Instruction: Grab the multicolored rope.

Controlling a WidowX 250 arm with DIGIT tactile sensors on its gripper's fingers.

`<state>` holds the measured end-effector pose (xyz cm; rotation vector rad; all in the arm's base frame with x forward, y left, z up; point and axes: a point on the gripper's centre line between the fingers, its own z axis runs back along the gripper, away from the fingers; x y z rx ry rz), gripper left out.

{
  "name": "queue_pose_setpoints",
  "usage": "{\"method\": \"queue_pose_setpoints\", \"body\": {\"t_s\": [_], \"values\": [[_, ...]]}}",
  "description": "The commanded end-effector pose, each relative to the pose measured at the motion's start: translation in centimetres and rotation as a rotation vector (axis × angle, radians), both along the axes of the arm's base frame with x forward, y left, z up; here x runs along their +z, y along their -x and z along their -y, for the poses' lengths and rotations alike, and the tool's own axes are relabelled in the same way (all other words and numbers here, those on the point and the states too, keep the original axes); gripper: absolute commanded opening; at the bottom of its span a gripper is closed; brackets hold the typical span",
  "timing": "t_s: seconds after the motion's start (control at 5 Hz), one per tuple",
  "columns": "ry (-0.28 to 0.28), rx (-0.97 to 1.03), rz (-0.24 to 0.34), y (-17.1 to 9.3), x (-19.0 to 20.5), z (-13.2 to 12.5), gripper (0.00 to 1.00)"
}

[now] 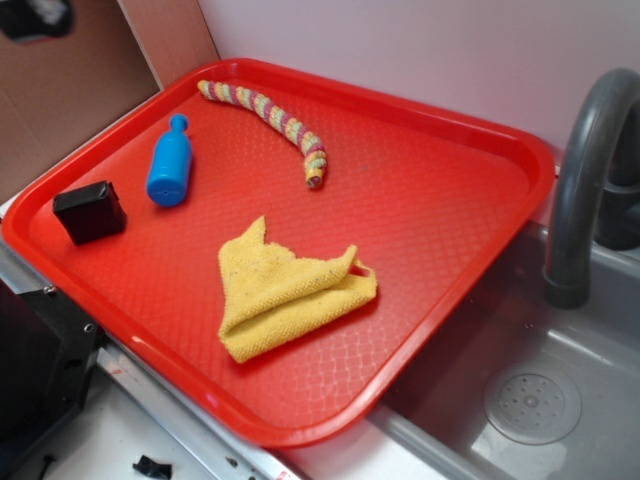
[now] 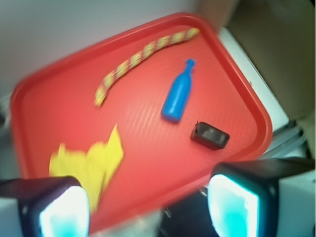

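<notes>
The multicolored rope [image 1: 270, 110] lies curved on the far part of the red tray [image 1: 440, 190], banded in yellow, pink, green and grey-purple. In the wrist view the rope [image 2: 140, 59] runs across the tray's upper part, far from the fingers. My gripper [image 2: 148, 210] is open, with nothing between its fingers, high above the tray's near edge. Its two cyan-lit pads [image 2: 64, 215] frame the bottom of the wrist view. Only a dark part of the gripper shows in the top left corner of the exterior view.
A blue bottle [image 1: 170, 165] lies left of the rope, with a small black box [image 1: 90, 212] beside it. A folded yellow cloth [image 1: 285, 292] sits mid-tray. A grey sink [image 1: 560, 390] and faucet [image 1: 585, 180] stand right of the tray.
</notes>
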<state>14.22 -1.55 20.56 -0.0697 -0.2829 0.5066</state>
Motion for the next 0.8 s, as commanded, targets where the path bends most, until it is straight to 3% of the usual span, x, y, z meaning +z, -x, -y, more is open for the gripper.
{"method": "queue_pose_setpoints", "body": {"t_s": [0.0, 0.2, 0.4, 0.6], "values": [[0.083, 0.377, 0.032, -5.3, -3.3, -2.2, 1.00], [0.102, 0.481, 0.011, -8.5, -6.0, -3.0, 1.00], [0.078, 0.549, 0.001, -10.8, -8.6, -3.3, 1.00], [0.114, 0.591, -0.015, -13.4, -11.0, -4.3, 1.00]]}}
